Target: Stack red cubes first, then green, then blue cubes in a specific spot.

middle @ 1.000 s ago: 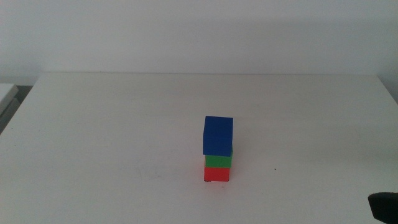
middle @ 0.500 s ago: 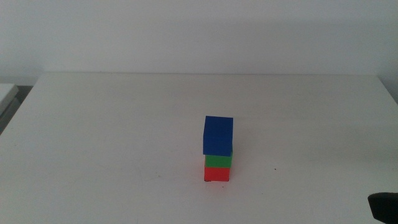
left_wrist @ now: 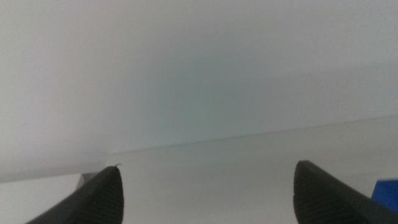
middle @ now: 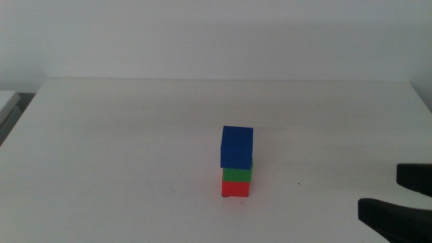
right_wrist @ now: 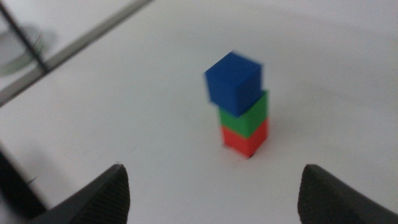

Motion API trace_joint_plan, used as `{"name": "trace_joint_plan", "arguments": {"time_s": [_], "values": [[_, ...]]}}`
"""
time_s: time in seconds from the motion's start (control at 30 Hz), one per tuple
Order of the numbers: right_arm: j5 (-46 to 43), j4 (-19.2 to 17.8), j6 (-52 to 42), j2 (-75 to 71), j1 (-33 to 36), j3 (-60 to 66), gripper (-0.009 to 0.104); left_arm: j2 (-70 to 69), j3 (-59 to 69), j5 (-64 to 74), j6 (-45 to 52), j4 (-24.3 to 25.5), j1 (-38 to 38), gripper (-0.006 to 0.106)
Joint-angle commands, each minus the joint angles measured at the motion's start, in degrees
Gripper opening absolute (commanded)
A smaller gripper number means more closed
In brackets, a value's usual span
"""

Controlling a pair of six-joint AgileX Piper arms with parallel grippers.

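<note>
Three cubes stand stacked at the table's middle. The red cube [middle: 235,189] is at the bottom, the green cube [middle: 237,175] sits on it, and the blue cube [middle: 236,146] is on top, slightly offset. The right wrist view shows the same stack: red cube [right_wrist: 245,139], green cube [right_wrist: 246,115], blue cube [right_wrist: 232,81]. My right gripper [middle: 379,191] is open at the lower right, well clear of the stack; its view shows the gripper [right_wrist: 211,180] with nothing in it. My left gripper [left_wrist: 208,180] is open and empty, out of the middle view. A sliver of blue cube [left_wrist: 388,194] shows beside one jaw.
The white table [middle: 135,135] ends at a pale wall behind. At its far left edge sits a strip of grey equipment [middle: 8,104]. In the right wrist view a dark bar [right_wrist: 25,43] and a round grey object [right_wrist: 18,53] lie past the table's edge.
My right gripper has come further into the middle view from the lower right, both jaws now showing. The stack has not moved.
</note>
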Motion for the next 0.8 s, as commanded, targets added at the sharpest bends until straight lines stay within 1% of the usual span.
{"name": "trace_joint_plan", "arguments": {"time_s": [0.0, 0.03, 0.13, 0.23, 0.3, 0.4, 0.47, 0.53, 0.63, 0.7, 0.77], "values": [[-9.9, -1.7, -0.1, -3.9, -2.9, 7.1, 0.093, -6.1, 8.4, -4.9, 0.1, -0.3, 0.1, 0.094], [-11.2, -2.5, -0.1, -6.0, -4.9, 10.2, 0.093, -9.2, 12.3, -6.5, 0.1, -0.5, 0.1, 0.094], [-11.7, -1.2, -0.1, -12.8, -12.2, 17.2, 0.093, -18.6, 22.0, -10.1, 0.1, -2.0, 0.1, 0.094], [-15.0, -0.4, -0.1, -19.6, -19.8, 22.6, 0.093, -27.4, 30.6, -11.4, 0.1, -2.4, 0.1, 0.094], [-16.2, -0.8, -0.1, -22.9, -25.0, 25.0, 0.093, -27.4, 35.1, -12.8, 0.3, -2.6, 0.1, 0.094], [-17.1, -0.8, -0.1, -27.7, -32.9, 27.7, 0.093, -27.4, 39.8, -23.8, 0.3, -1.9, 0.1, 0.094], [-17.0, -0.4, -0.1, -30.6, -37.3, 29.6, 0.093, -27.4, 42.3, -28.7, 0.3, -1.9, 0.1, 0.094], [-17.3, 0.1, -0.1, -32.4, -40.7, 31.4, 0.093, -27.4, 44.8, -31.5, 0.3, -1.5, 0.1, 0.094], [-22.1, 1.0, -0.1, -33.5, -44.2, 35.3, 0.093, -27.4, 49.2, -34.4, 0.3, -1.2, 0.1, 0.094], [-25.8, 1.2, -0.1, -33.5, -44.8, 35.9, 0.093, -27.4, 52.2, -35.2, 0.3, -1.3, 0.1, 0.094], [-25.7, 1.6, -0.1, -33.5, -44.9, 35.9, 0.093, -27.4, 54.7, -35.5, 0.3, -1.3, 0.1, 0.094]]}}
